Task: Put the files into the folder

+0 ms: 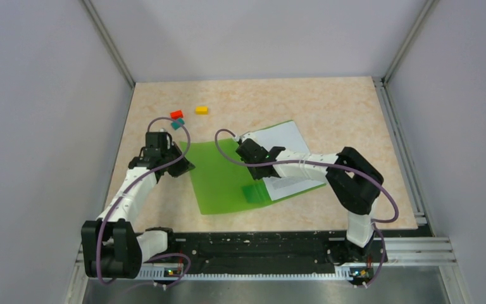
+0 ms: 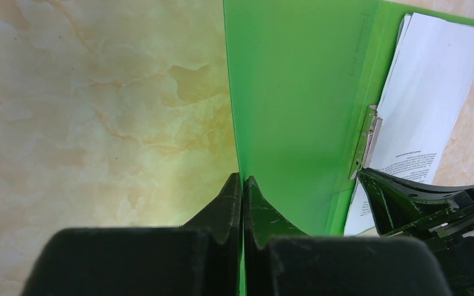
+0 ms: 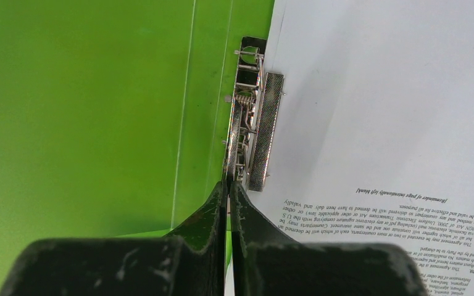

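The folder point(image 1: 221, 177) is bright green, the files point(image 1: 285, 139) white with black print, the table point(image 1: 291, 101) marbled beige.

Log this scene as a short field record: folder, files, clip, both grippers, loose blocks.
folder: green, open, left cover held up off table
files: white sheets on its right half, edge at the metal clip
left gripper: shut, tips at cover's left edge
right gripper: shut, tips at one end of the clip
loose items: red block, teal block, yellow block, beyond folder's far-left corner

White arm links point(image 1: 291, 168), black joints point(image 1: 354, 183), purple cables point(image 1: 393, 204), scuffed black fingers point(image 2: 222, 209).
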Robot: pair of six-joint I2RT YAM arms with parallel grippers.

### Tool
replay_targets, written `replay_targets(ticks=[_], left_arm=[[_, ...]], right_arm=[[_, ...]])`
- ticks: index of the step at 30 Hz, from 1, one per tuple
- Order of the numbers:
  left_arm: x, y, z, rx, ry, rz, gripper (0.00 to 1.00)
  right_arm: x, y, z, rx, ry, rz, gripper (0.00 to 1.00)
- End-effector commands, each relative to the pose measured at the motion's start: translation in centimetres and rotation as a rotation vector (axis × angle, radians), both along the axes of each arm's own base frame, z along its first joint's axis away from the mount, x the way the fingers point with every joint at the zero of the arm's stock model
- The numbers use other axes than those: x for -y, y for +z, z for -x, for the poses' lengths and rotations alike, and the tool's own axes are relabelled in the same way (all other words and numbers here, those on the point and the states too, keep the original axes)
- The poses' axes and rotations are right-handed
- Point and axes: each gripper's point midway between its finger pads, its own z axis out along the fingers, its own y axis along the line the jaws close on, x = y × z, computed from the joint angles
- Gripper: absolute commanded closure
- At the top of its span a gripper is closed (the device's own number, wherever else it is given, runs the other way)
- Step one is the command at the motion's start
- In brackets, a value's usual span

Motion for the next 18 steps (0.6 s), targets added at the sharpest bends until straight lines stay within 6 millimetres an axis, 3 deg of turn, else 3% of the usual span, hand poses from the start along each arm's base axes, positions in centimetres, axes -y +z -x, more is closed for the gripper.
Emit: replay_targets(ticks=[1,18], left_arm=[[-1.5,0.1,-0.5,0.008,0.037,-0.057,1.00],[-0.7,0.3,-0.6,0.014,0.017,-0.015,1.00]], right_arm=[[7.6,-4.1,2.8,-0.144,-0.061,0.267,1.00],[2.8,-5.0,4.0,-0.298,0.007,-0.025,1.00]])
